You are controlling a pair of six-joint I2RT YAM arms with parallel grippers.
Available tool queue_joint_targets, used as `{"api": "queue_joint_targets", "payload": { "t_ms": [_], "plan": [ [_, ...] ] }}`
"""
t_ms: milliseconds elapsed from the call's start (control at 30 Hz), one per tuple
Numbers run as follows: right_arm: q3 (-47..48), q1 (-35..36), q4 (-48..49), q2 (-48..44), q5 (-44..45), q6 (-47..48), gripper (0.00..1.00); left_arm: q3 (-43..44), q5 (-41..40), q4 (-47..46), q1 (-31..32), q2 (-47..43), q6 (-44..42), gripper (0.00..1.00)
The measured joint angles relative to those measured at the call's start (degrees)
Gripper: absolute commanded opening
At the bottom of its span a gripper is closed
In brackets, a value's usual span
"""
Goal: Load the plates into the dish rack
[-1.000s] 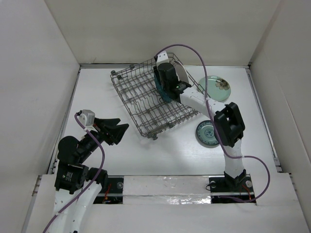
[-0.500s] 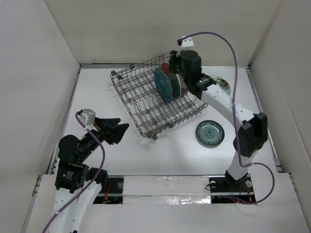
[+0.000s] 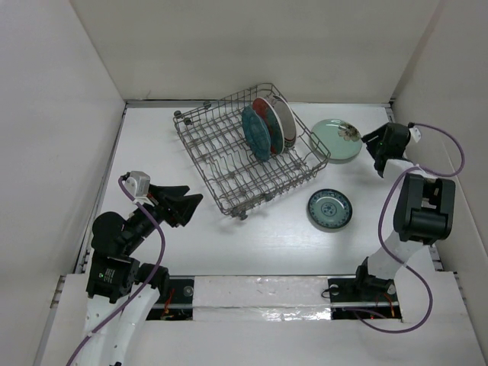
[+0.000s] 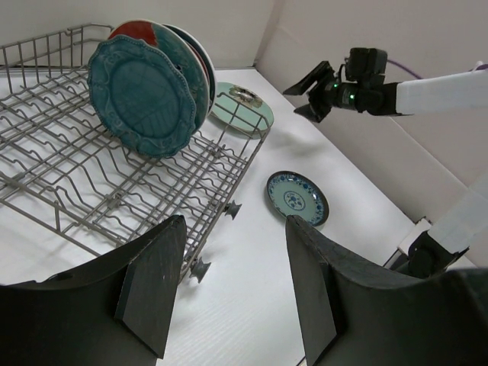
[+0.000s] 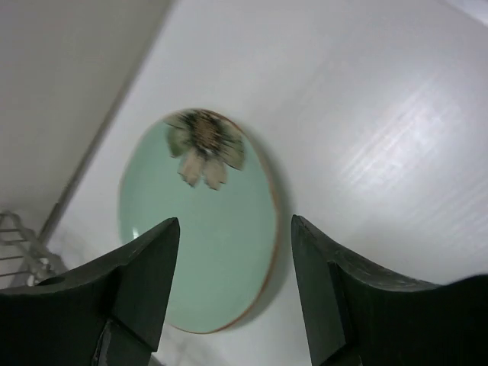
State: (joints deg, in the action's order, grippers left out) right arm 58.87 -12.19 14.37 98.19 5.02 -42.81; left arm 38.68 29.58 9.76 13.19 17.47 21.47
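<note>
The dish rack (image 3: 229,156) sits skewed on the white counter (image 3: 259,244), and three plates stand on edge among the tines at its far right end. These are the dark teal scalloped plate (image 4: 145,95) in front, the red-and-teal floral plate (image 4: 171,46) close behind it and a whitish plate behind that, all leaning slightly. The pale mint green plate (image 5: 210,252), with a brown flower motif near one edge, lies flat on the counter just beside the rack's far right corner; whether it touches the wire cannot be told. The teal plate with ring pattern (image 3: 329,210) also lies flat, near the rack's right side but apart from it. The right pincer (image 5: 232,244) hangs over the far right of the counter with its two dark fingers (image 5: 137,290) spread wide. It holds nothing, and its own camera shows the mint plate framed between the fingers, below and ahead of them — not in contact. The left pincer (image 4: 232,293) is at the near left of the counter, well apart from the plates and pointing toward the rack's near side, likewise spread wide with nothing in its grasp.
</note>
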Motion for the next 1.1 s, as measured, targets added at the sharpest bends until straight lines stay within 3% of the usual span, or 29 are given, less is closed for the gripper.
{"api": "queue_joint_targets", "payload": {
  "t_ms": [333, 467, 533, 600, 633, 700, 900, 1100],
  "plan": [
    [-0.5, -1.5, 3.4, 10.0, -7.8, -7.9, 0.67, 0.0, 0.0, 0.0, 0.0, 0.0, 0.0, 0.52],
    [2.3, -1.7, 5.2, 15.0, -12.6, -10.3, 0.58, 0.0, 0.0, 0.0, 0.0, 0.0, 0.0, 0.52],
    [3.1, -1.9, 6.7, 16.6, -14.4, -11.6, 0.47, 0.0, 0.0, 0.0, 0.0, 0.0, 0.0, 0.52],
    [3.2, -2.1, 7.6, 17.7, -16.1, -13.0, 0.29, 0.0, 0.0, 0.0, 0.0, 0.0, 0.0, 0.52],
    [3.2, -2.3, 8.0, 18.4, -16.9, -13.7, 0.12, 0.0, 0.0, 0.0, 0.0, 0.0, 0.0, 0.52],
    [3.2, -2.8, 9.4, 20.0, -18.8, -15.6, 0.0, 0.0, 0.0, 0.0, 0.0, 0.0, 0.0, 0.52],
    [-2.4, -3.7, 17.5, 18.8, -20.4, -20.0, 0.0, -0.1, 0.0, 0.0, 0.0, -0.1, 0.0, 0.52],
    [-10.0, -4.7, 14.5, 6.3, -15.0, -19.1, 0.0, -0.1, 0.0, 0.0, 0.0, -0.1, 0.0, 0.52]
  ]
}}
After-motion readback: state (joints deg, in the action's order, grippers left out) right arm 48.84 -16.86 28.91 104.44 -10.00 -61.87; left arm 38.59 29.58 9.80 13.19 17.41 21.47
